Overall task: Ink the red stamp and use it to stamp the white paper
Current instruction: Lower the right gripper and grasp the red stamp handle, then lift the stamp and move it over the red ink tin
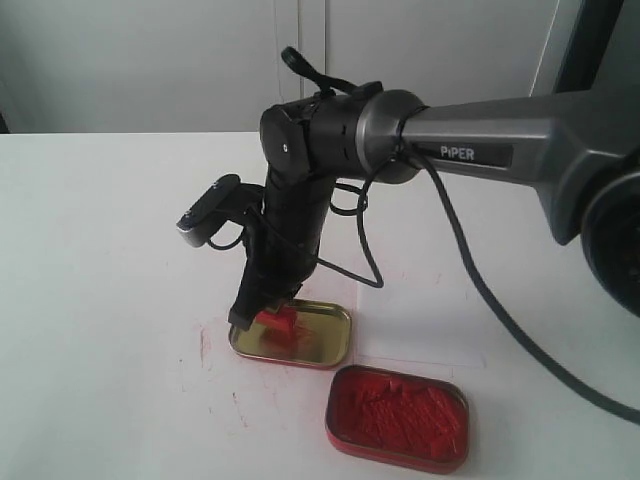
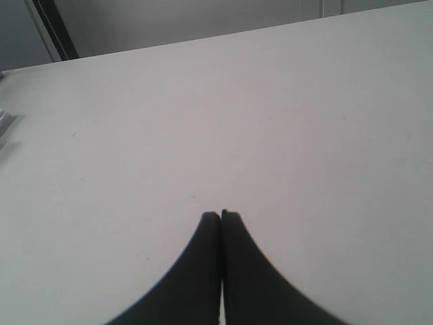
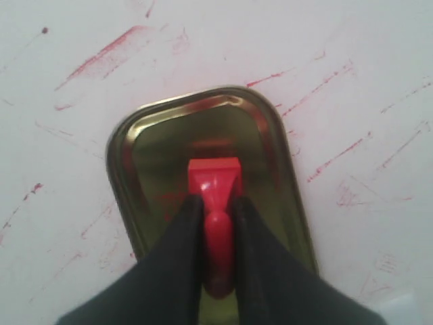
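Right gripper [image 3: 216, 201] pinches the red stamp [image 3: 214, 177] by its narrow handle, base down in the gold lid [image 3: 169, 135], near the ink tin [image 1: 390, 452]. Left gripper [image 2: 221, 215] is closed flat and holds nothing. I judge the stamp light, rigid and slick; the handle is the place to grip.

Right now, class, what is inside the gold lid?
The red stamp, clamped in the right gripper, and red smears on the lid. The floor beneath stamp and gripper is hidden, so contact cannot be judged.
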### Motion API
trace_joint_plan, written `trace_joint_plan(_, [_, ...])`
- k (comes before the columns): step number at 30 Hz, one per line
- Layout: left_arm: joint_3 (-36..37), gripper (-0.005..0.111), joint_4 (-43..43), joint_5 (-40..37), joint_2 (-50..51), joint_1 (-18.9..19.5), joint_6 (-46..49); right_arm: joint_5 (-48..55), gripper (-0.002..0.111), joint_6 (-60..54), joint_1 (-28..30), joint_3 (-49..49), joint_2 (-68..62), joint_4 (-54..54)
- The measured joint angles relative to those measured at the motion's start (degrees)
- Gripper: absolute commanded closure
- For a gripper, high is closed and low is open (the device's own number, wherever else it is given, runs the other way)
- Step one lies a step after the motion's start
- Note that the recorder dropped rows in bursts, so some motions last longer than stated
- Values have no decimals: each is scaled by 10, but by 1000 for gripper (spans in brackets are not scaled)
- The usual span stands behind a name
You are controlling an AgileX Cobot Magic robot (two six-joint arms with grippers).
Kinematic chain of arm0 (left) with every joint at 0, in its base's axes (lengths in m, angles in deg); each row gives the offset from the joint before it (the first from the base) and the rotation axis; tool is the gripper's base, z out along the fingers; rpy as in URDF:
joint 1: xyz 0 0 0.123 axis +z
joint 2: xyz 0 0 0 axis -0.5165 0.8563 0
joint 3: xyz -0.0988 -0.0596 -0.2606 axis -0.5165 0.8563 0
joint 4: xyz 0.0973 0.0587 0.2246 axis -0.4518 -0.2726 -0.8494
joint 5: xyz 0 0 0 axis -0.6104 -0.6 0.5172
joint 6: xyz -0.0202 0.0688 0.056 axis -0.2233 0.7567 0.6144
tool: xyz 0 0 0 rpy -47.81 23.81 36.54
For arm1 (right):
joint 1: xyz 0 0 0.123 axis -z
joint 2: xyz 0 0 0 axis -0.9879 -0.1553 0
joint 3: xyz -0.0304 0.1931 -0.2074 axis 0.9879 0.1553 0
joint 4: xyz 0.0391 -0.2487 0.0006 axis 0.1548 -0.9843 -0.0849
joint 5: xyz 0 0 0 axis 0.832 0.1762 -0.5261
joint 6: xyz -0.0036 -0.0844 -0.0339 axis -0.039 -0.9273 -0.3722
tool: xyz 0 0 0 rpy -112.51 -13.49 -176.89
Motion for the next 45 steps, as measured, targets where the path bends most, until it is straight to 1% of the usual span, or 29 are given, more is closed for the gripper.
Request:
trace_joint_plan(5, [0, 107, 0, 0, 0, 0, 0, 33, 108, 22, 0, 0, 20, 0])
trace_joint_plan(20, [0, 107, 0, 0, 0, 0, 0, 83, 108, 113, 2, 8, 42, -16])
trace_joint_plan(29, [0, 107, 0, 0, 0, 0, 0, 67, 108, 131, 2, 101, 118, -26])
trace_joint_plan(39, [0, 107, 0, 0, 0, 0, 0, 35, 108, 150, 2, 227, 216, -33])
trace_joint_plan(45, [0, 107, 0, 0, 0, 0, 0, -5, 108, 159, 2, 304, 268, -41])
